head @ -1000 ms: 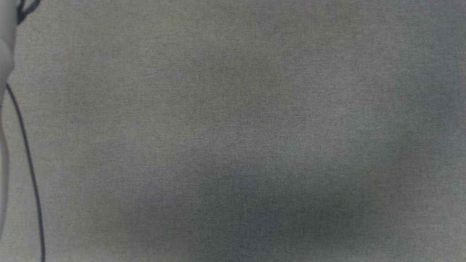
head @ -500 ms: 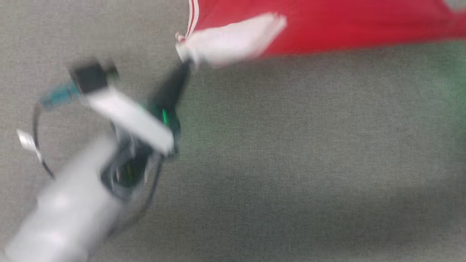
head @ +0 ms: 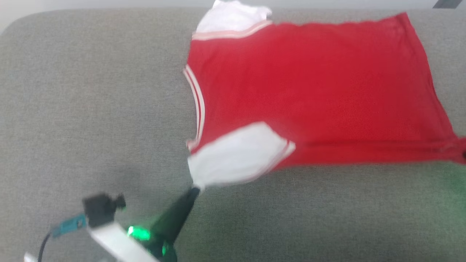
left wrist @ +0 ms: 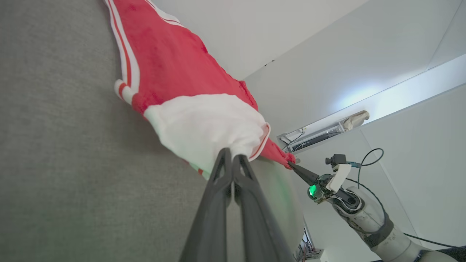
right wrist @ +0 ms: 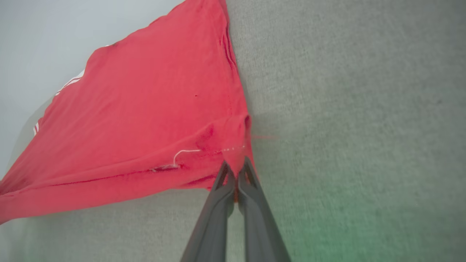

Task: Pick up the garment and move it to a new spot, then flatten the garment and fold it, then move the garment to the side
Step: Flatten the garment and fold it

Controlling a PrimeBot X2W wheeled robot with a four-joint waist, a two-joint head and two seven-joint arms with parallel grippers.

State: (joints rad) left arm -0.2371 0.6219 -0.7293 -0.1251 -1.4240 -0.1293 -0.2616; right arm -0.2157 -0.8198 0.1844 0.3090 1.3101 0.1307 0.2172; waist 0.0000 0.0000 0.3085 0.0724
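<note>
Pinching garment (head: pixel 309 91) sleeve: left claw (head: pixel 195 189) | hem corner: right claw (right wrist: pixel 236 167)

Illumination is bright, diffuse and even. The head view is soft with motion blur, worst on the left end effector (head: pixel 194 191) at the lower edge, where a green lamp (head: pixel 133 231) flares. A green tint falls on the grey surface (head: pixel 418 203); a faint shadow underlies the garment (head: pixel 309 91). In the left wrist view, glare (left wrist: pixel 358 96) whitens the wall (left wrist: pixel 400 36) and lines bow at the edges.
</note>
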